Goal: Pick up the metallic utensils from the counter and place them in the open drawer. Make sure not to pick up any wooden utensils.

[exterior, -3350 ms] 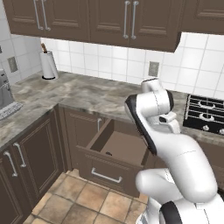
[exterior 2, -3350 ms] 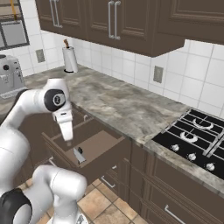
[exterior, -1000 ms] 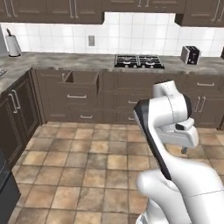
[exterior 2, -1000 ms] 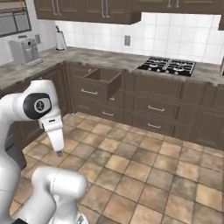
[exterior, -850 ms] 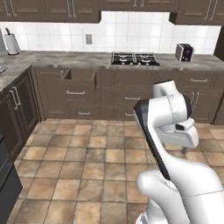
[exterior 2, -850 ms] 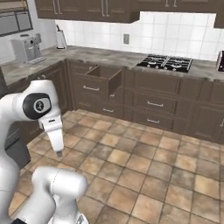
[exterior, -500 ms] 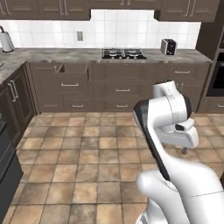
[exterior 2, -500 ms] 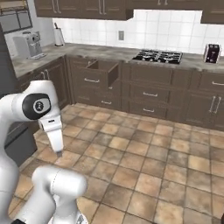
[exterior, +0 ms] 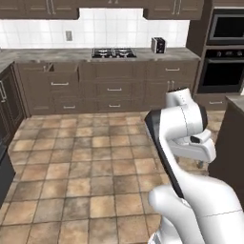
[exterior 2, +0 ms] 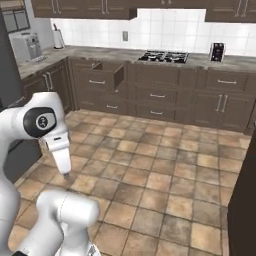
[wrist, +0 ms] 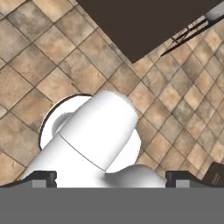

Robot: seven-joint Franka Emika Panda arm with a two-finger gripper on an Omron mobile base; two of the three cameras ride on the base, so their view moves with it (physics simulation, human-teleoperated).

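Right base view, entry: open drawer is standing pulled out at eleven o'clock, under the far counter, awaiting utensils I cannot make out, while the gripper is hanging downward over floor tiles, spread wide and carrying nothing.

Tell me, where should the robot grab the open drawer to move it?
Probably by the front panel of the open drawer, since that end sticks out of the cabinet row into the room. Come straight at it from the tiled floor side. The bar handle on it is small but can be made out from here.
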